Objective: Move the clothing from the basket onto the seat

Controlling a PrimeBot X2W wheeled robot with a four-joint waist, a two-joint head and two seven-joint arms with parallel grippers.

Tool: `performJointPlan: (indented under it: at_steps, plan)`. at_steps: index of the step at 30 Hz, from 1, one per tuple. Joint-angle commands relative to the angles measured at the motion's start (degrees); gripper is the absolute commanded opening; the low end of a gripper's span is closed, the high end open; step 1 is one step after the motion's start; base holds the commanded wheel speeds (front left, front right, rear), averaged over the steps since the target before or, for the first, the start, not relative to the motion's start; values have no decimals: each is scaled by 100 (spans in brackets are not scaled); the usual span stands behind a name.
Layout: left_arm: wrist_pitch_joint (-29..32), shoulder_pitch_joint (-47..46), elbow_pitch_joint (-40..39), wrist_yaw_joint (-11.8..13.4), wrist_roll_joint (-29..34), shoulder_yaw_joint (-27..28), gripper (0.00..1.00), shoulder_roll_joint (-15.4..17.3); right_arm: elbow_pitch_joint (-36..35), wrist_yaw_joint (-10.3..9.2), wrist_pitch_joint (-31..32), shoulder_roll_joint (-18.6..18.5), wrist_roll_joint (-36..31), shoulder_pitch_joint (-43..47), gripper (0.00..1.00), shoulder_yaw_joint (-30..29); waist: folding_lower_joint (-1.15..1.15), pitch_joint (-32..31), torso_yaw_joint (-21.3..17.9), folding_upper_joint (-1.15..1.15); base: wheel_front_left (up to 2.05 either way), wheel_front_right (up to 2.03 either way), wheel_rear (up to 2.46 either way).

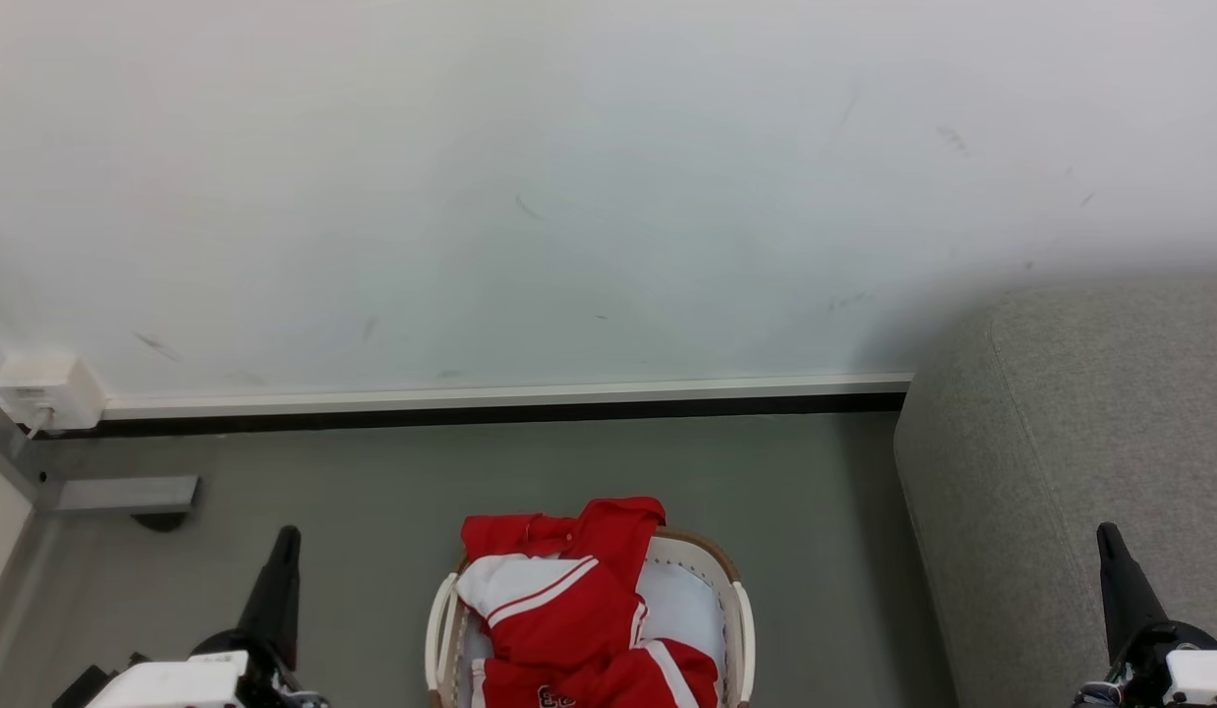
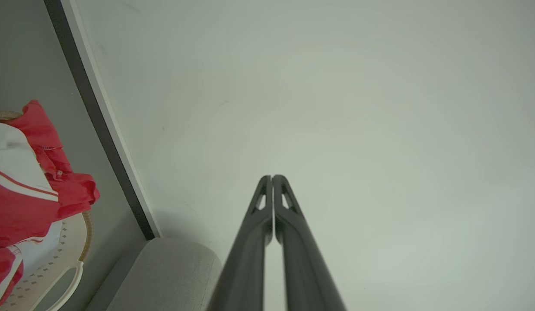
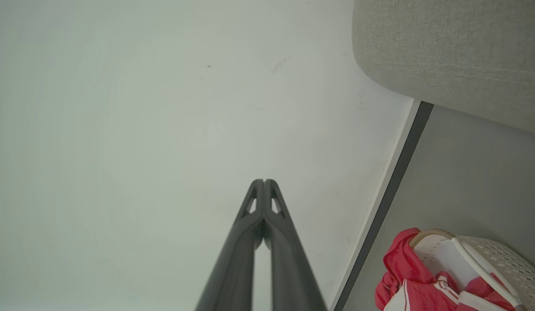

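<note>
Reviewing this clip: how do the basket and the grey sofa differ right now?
The basket is white with a brown rim; the sofa is grey woven fabric. The basket is far smaller than the sofa, which runs past the picture's edge. The basket holds the red clothing; the sofa's visible part is bare. Both stand on the grey floor, apart from each other.

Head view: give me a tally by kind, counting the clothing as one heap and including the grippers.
Clothing heap: 1
Basket: 1
Sofa: 1
Grippers: 2 (left gripper, right gripper, both shut)
Total: 5
</note>
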Motion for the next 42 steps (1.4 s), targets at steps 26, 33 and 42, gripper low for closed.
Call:
performJointPlan:
  at_steps: [26,33,42]
  plan:
    - [19,-46,-16,-28,-82,6,0,38,-18,-13,12,-1,-26,-69,0,-16,0,0,0,0,0,0,0]
    - [19,-46,-16,-28,-82,6,0,38,-18,-13,12,-1,-25,-69,0,-16,0,0,0,0,0,0,0]
    - [19,-46,-16,-28,-82,6,0,38,-18,-13,12,-1,-25,-69,0,-16,0,0,0,0,0,0,0]
